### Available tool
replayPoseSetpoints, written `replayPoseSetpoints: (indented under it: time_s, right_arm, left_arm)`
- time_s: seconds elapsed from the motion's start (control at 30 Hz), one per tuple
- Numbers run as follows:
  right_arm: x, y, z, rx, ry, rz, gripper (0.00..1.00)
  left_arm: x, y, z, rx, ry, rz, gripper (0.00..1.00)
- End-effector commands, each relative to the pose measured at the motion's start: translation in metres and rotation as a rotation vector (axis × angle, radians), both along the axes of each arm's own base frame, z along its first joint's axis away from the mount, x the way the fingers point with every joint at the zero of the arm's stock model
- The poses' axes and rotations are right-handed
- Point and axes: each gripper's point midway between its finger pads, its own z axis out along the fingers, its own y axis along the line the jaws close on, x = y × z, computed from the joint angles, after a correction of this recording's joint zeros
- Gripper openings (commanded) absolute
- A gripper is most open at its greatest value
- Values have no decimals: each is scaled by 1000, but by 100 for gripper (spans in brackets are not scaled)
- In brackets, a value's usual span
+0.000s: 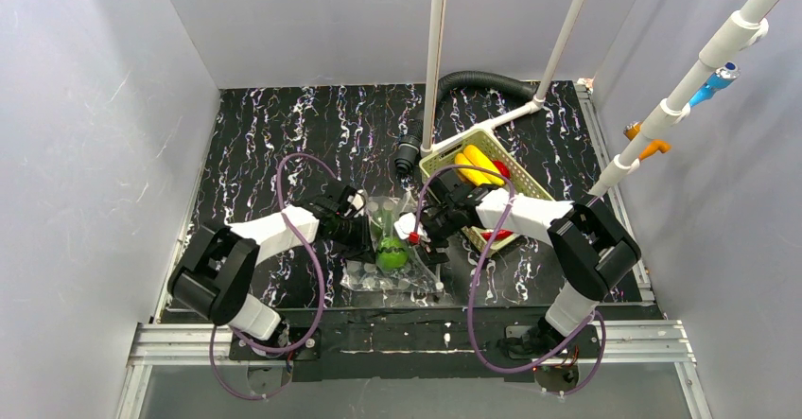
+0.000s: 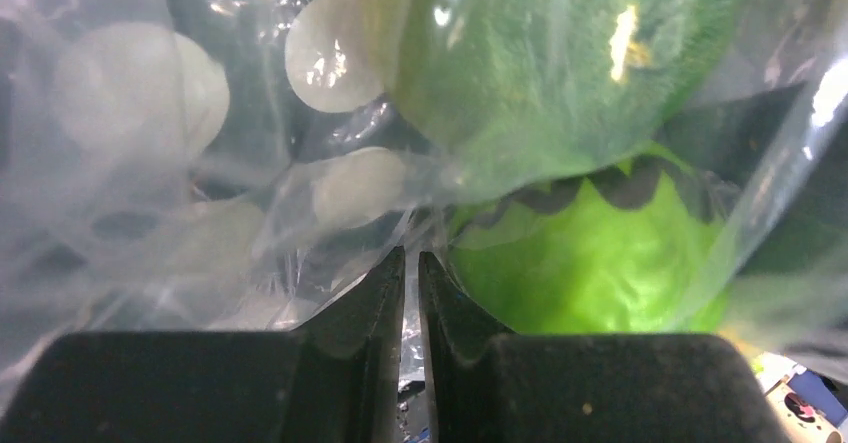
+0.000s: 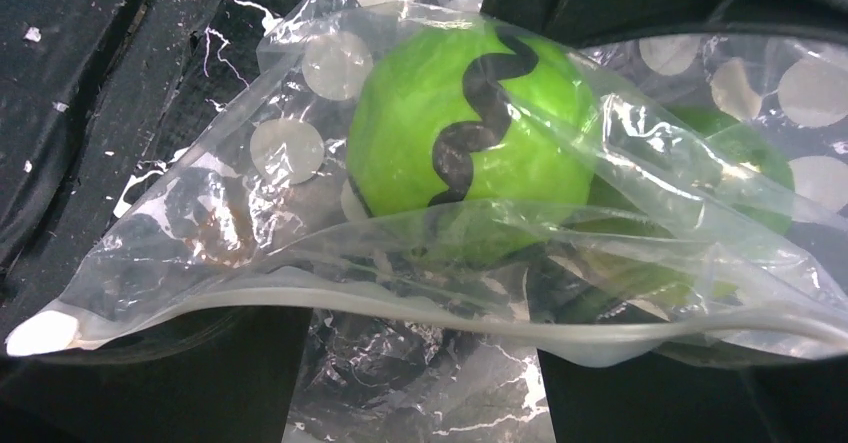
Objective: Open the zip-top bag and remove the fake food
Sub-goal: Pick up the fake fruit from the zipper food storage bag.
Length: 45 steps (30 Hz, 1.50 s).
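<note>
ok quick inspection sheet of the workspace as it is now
surface: black white-veined mat
job's things: zip-top bag mid-table, green fake food inside; yellow and red fake food in the pale green basket
clutter: pale green basket at right rear; black hose behind it
grippers: left gripper shut on the zip-top bag; right gripper open, bag rim lying across it
cables: purple cables looping along both arms
surroundings: grey walls, white pipes overhead
</note>
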Motion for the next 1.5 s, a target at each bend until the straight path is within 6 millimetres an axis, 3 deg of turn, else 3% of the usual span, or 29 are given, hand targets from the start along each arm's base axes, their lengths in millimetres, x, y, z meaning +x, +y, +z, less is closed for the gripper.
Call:
replayPoseSetpoints:
  time_s: [0.0,0.17,0.37,0.5,0.53,0.57,1.03,1.13,1.47]
  right_arm:
    - [-3,11,18,72,-14,34,84]
    - [-8,14,22,92,14,44,84]
    - [-10,19,19,81,-6,45,84]
    - [-10,17,14,66,-11,44,85]
    - [-10,17,13,65,-9,46,95]
    - [-11,17,12,63,-6,49,98]
    - [-26,30,1,0,42,55,98]
    - [-28,31,-1,-13,48,55,92]
    - [-10,9,1,-116,-47,55,53]
  left_arm:
    - [12,-8,1,-3,-38,-4,10]
    - [20,-24,15,-54,-91,-37,11]
    - [18,-44,5,-45,-59,-94,11]
    - [17,-44,-1,-27,-52,-95,11]
    - [17,-43,-1,-25,-55,-93,11]
    - [18,-43,-1,-25,-57,-91,11]
    - [30,-54,9,-47,-98,-37,10]
    - [28,-50,10,-39,-110,-35,10]
    - [21,-18,16,67,-178,-39,10]
